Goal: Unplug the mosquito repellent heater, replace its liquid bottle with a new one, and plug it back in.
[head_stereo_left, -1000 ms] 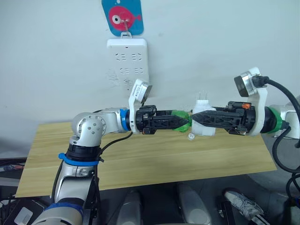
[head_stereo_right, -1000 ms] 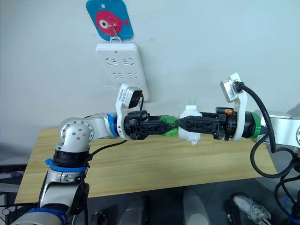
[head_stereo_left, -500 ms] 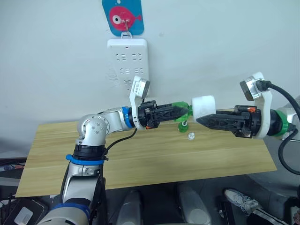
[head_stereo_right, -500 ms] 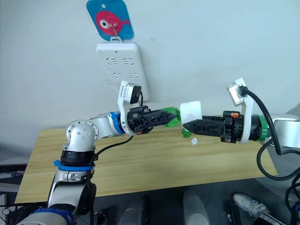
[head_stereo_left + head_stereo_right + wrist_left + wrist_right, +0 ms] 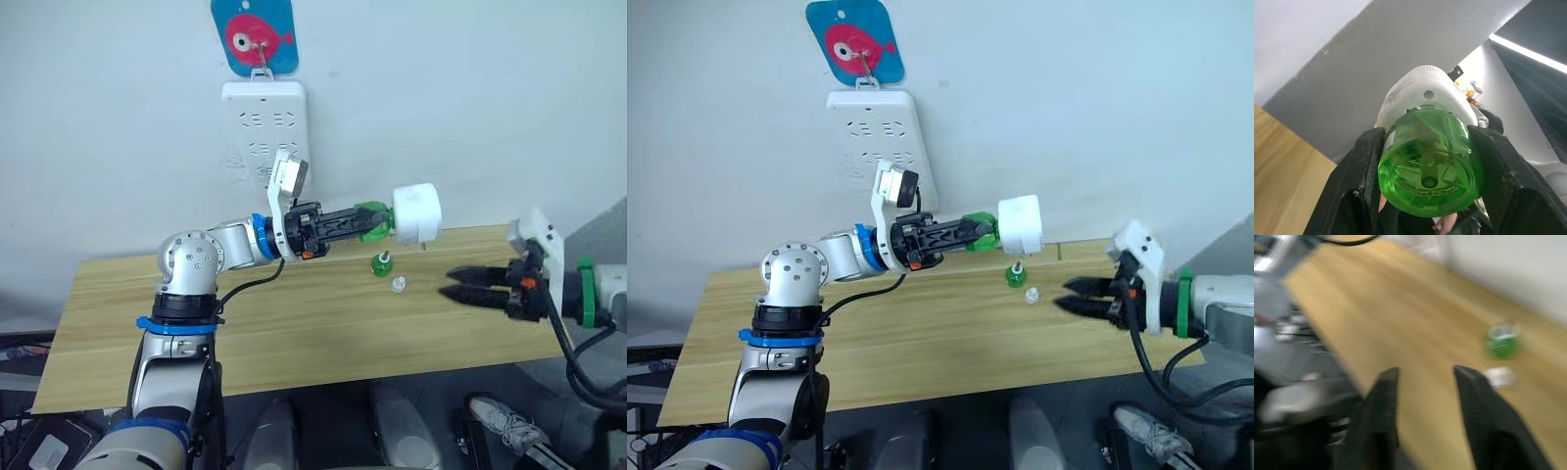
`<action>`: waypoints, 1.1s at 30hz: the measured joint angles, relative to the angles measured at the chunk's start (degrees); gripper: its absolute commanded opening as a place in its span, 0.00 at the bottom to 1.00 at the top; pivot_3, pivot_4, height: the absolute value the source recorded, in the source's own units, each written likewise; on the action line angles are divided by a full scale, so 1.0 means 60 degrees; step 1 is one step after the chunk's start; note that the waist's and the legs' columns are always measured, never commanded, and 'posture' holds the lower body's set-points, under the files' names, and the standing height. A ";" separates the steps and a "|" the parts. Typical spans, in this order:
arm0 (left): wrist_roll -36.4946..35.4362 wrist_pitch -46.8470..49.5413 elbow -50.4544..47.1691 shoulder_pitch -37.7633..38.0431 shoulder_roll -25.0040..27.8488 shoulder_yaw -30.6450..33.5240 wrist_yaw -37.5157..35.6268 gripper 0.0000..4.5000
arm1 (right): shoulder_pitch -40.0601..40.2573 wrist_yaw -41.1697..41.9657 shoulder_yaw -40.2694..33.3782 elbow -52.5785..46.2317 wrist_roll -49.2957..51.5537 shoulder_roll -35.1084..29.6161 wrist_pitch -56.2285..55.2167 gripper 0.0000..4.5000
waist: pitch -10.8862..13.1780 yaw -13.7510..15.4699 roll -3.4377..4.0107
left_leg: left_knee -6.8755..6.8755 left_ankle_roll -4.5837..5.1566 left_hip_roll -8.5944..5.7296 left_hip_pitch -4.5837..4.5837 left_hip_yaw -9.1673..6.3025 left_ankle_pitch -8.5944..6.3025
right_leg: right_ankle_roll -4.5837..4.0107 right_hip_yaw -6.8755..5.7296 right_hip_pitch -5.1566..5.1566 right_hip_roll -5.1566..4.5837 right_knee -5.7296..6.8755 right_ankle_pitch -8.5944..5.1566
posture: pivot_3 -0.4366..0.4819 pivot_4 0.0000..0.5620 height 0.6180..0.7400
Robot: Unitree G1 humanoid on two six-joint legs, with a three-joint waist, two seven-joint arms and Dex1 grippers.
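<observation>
Mosquito repellent heater [image 5: 416,213] held above the wooden table [image 5: 147,333], its green bottle [image 5: 1425,169] pinched between left gripper [image 5: 375,222] fingers. At 5 o'clock, right gripper [image 5: 449,284] over the table, jaws spread, empty. Between them, small green bottle [image 5: 380,263] and clear cap [image 5: 399,284]; power strip [image 5: 265,132] on wall at 10 o'clock.

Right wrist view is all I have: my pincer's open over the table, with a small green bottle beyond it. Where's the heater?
Observer: The heater is in the air, off the table, carried by the left pincer.
Operator: Gripped by its white body?
Observer: No, the fingers clamp the green bottle fitted in its base.
Operator: Is the wall strip free?
Observer: The power strip has nothing plugged in.
</observation>
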 measured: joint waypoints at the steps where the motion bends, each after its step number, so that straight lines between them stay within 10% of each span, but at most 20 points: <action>1: -0.0080 0.0113 -0.0002 -0.0029 0.0046 -0.0001 -0.0024 0.51 | -0.0269 0.0192 0.0169 0.0270 -0.0422 0.0155 -0.0298 0.04 | 0.0000 -0.0036 0.0000 | -0.0002 0.0000 0.0001 0.0000 -0.0001 0.0000 | 0.0000 -0.0001 0.0000 0.0001 0.0000 0.0000 | 0.17 0.40 0.95; 12: -0.0378 0.0623 -0.0009 -0.0236 0.0118 0.0001 -0.0123 0.51 | -0.2511 0.1452 0.1771 0.1511 -0.1559 0.2528 -0.0675 0.00 | -0.0002 -0.0237 0.0001 | -0.0005 -0.0002 -0.0001 -0.0004 -0.0004 0.0001 | 0.0000 -0.0007 0.0000 -0.0010 0.0001 0.0001 | 0.18 0.41 0.95; 33: 0.0951 -0.0697 0.0085 -0.0168 -0.0005 -0.0329 0.0161 0.51 | -0.3019 -0.1388 -0.0317 -0.0327 0.4216 0.2837 0.2609 0.00 | -0.0002 -0.0231 0.0002 | -0.0004 0.0001 0.0001 -0.0004 -0.0001 0.0000 | -0.0001 -0.0004 0.0000 -0.0008 0.0005 0.0001 | 0.16 0.42 0.95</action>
